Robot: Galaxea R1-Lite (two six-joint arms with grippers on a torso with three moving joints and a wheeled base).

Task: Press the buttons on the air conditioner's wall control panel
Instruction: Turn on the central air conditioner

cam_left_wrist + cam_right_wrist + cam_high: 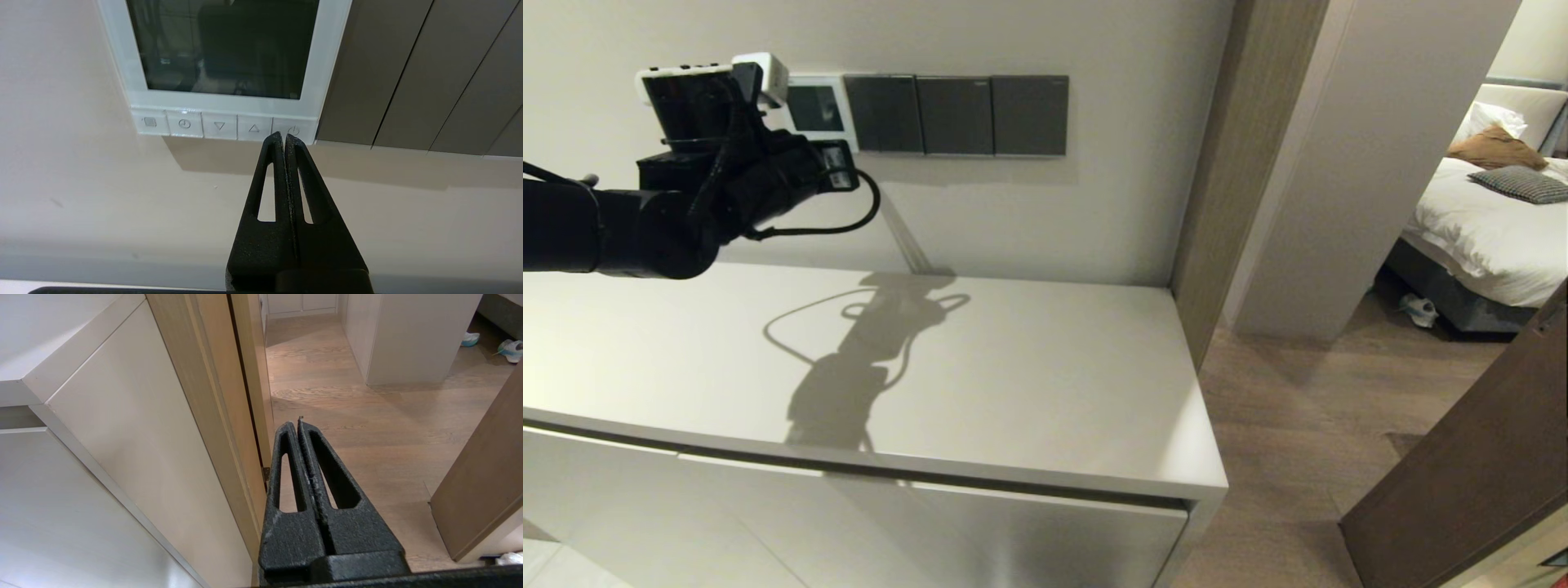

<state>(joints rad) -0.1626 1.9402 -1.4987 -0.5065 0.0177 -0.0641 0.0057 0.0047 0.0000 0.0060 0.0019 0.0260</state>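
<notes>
The white control panel [818,110] with a dark screen hangs on the wall, left of the dark grey switch plates. In the left wrist view the panel [222,102] shows a row of several small white buttons [220,124] along its lower edge. My left gripper [284,136] is shut and empty, its tips at the lower edge of the power button [293,129] at the row's right end; whether they touch it I cannot tell. In the head view the left arm's wrist [727,147] covers the panel's lower left. My right gripper [297,424] is shut and empty, low beside the cabinet, out of the head view.
Three dark grey switch plates [956,114] sit right of the panel. A white cabinet top [980,376] lies below. A wooden door frame [1217,163] stands to the right, with an open brown door [1486,457] and a bedroom beyond.
</notes>
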